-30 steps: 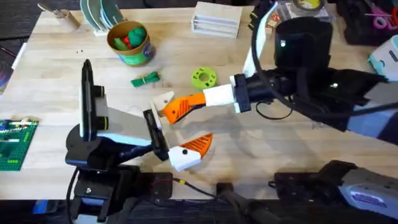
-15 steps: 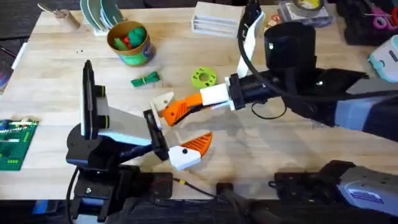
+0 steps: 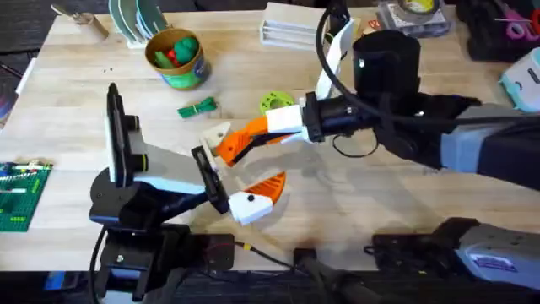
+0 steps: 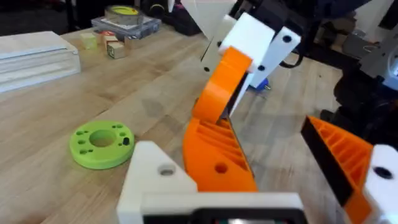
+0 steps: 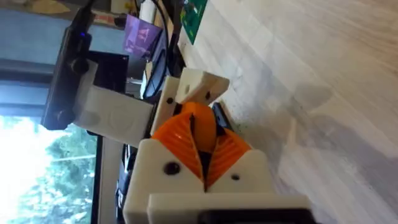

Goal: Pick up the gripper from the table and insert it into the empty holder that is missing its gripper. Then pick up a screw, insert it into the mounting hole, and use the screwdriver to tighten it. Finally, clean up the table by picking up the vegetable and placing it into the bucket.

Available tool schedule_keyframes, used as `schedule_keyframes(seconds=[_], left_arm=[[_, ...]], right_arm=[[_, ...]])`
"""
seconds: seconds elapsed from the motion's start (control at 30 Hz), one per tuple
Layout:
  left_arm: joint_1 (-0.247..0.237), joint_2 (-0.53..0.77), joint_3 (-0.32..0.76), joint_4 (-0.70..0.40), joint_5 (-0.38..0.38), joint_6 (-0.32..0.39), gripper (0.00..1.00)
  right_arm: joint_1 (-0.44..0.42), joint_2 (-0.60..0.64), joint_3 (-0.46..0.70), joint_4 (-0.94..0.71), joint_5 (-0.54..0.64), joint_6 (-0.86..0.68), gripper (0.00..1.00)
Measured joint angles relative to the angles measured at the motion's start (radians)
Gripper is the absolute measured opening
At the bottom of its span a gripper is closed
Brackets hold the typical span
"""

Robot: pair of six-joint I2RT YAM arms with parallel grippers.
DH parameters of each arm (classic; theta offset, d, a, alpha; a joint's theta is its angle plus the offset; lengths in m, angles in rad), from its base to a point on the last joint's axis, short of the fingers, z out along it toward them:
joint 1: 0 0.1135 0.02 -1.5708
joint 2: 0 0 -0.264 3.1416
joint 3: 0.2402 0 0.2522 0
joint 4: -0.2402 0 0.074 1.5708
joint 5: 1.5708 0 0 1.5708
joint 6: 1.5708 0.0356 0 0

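Slightly nearer, the right gripper (image 3: 240,145) meets the holder (image 3: 218,135).

I can't make out a single readable word, number or brand anywhere from here. The purple label (image 5: 140,34) seen from the right wrist carries pale marks too blurred to read, and the tape roll (image 4: 122,11) at the table's far side shows no legible print.
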Motion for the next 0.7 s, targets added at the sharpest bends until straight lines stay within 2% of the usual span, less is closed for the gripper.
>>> schedule_keyframes(seconds=[0.37,0.57,0.7], left_arm=[[0.006,0.000,0.000,0.004,-0.043,-0.003,0.993],[0.008,0.000,0.000,0.005,-0.054,-0.009,0.993],[0.022,0.002,-0.001,0.013,-0.119,-0.016,0.992]], right_arm=[[0.001,0.170,-0.037,0.347,0.021,0.182,0.008],[0.012,0.246,-0.039,0.482,0.034,0.245,0.008],[0.081,0.261,-0.040,0.542,0.165,0.290,0.008]])
